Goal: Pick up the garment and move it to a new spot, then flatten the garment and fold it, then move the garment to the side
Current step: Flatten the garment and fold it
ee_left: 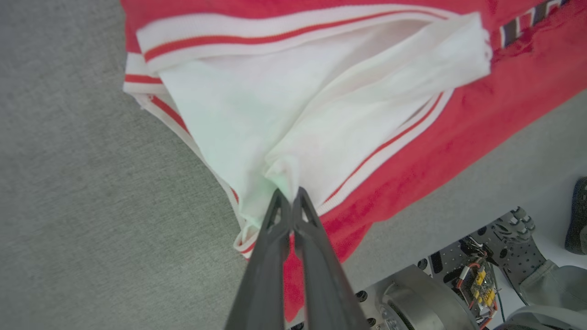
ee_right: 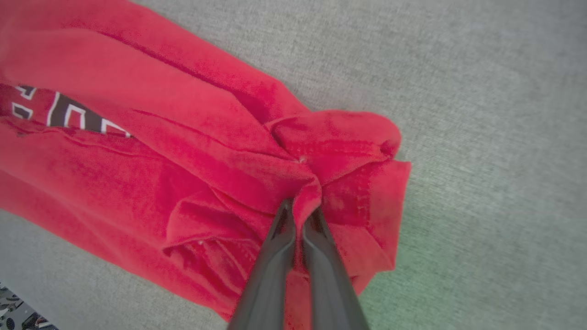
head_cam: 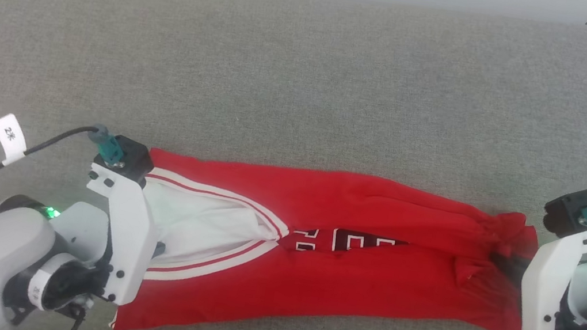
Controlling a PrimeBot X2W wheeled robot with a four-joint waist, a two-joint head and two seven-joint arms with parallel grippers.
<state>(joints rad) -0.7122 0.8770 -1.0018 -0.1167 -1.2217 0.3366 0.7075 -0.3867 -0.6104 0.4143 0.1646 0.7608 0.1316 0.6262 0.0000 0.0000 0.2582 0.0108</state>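
Strung sideways along the near part of the grey bench [head_cam: 307, 74]: the shirt [head_cam: 346, 280], red, drawn into long creases, dark lettering [head_cam: 357, 243] half swallowed by a fold at mid-chest. At its left end, the left claw [ee_left: 288, 196] nipped tight on the white cloth inside the neck opening [ee_left: 298, 101], fingers pressed together with cloth bunched at the tips, striped trim [ee_left: 284, 32] running either side. At its right end, the right claw [ee_right: 300, 208] clamped on a gathered wad of red edge, a fold squeezed between the tips. Body of the shirt resting on the bench between the two claws.
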